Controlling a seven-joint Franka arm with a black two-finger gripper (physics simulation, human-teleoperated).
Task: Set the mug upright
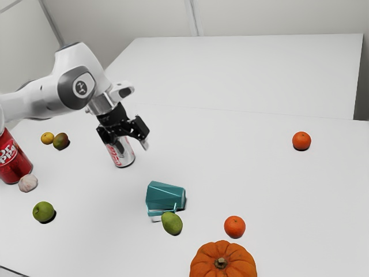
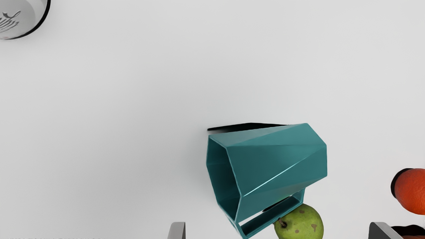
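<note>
Mug: the teal one (image 1: 165, 195) lies on its side on the table (image 1: 259, 173), not upright; its open mouth faces away from the nearer orange fruit (image 1: 234, 227), and its handle is on the side toward the green pear (image 1: 172, 224)
End effector: released, from where I'm standing; it hangs above the table over by the silver can (image 1: 122, 156), its two fingers spread wide with nothing gripped between them
Pear: right by the mug's handle; whether they touch, I can't tell
Silver can: upright, partly hidden by the end effector, toward the exterior view's left from the mug
Pumpkin: the big orange one (image 1: 223, 265) sits near that nearer orange fruit, at the exterior view's bottom edge
Far orange fruit: alone (image 1: 301, 141), well apart, toward the exterior view's right
Exterior view's left side: a red can (image 1: 12, 161), a garlic bulb (image 1: 27, 183) just beside it, and a round green fruit (image 1: 43, 212)
</note>
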